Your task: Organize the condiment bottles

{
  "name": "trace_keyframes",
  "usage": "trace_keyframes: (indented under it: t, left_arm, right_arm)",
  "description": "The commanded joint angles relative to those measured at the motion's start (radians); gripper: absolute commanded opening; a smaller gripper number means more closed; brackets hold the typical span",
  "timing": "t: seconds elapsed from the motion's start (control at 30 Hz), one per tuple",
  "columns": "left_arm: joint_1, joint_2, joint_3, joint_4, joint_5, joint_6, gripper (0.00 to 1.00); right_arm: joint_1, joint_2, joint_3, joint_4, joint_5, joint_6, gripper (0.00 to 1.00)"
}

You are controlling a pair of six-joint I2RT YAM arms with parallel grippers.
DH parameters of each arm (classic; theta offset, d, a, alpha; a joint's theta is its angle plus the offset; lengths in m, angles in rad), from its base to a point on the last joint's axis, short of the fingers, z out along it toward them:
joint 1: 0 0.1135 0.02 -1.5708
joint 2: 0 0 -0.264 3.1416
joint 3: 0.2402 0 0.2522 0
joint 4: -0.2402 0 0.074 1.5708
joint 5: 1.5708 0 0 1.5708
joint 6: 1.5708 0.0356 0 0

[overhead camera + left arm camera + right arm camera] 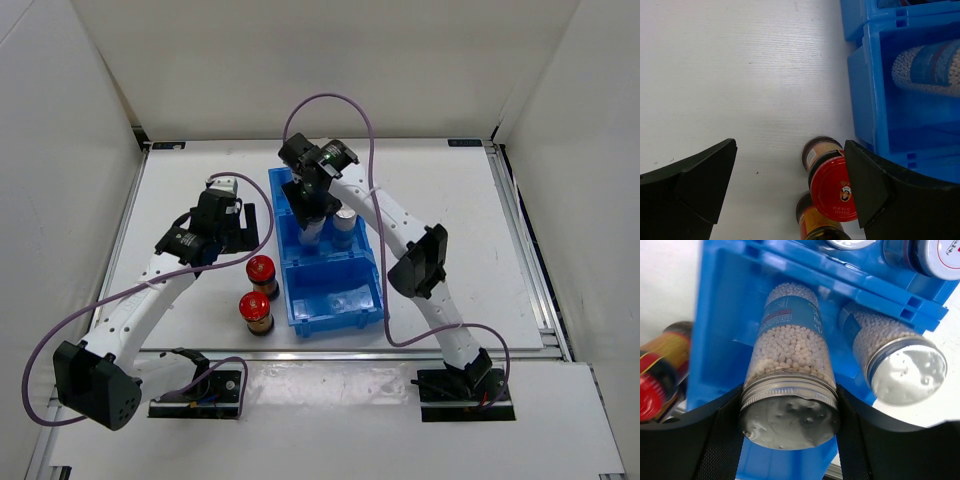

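My right claw (790, 407) is clamped on a silver-capped bottle (790, 355) of white beads, just under its cap; the bottle's base is down in the middle compartment of the blue bin (720, 300), close beside the second silver-capped bottle (900, 360). I judge it rigid, smooth-walled and fairly weighty, so the collar below the cap looks the safest hold. Its long axis runs near vertical, cap up towards the wrist; my left claw (790, 150) hangs wide open over the red-capped bottles (832, 187) on the worktop (740, 75).

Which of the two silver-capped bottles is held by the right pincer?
The left bottle in the right wrist view: the right pincer clamps it on both sides. The other bottle is untouched.
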Motion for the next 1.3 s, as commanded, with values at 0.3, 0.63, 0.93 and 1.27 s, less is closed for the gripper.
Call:
trace_keyframes:
  t: [0.3,0.63,0.93,1.27]
  left_arm:
    - [-0.004,-0.026,-0.019,0.027,0.123,-0.002,1.0]
    - [-0.013,-0.036,-0.028,0.047,0.215,0.017,1.0]
    - [-0.023,-0.026,-0.057,0.067,0.281,0.017,1.0]
    - [-0.023,-0.026,-0.125,0.076,0.325,0.017,1.0]
  right_arm:
    - [-0.03,0.054,0.028,-0.213,-0.028,0.01,0.63]
    - [-0.03,0.045,0.139,-0.243,-0.039,0.022,0.91]
    - [-0.03,-0.02,0.379,-0.253,-0.016,0.056,0.99]
    - [-0.03,-0.09,0.362,-0.253,0.096,0.065,0.99]
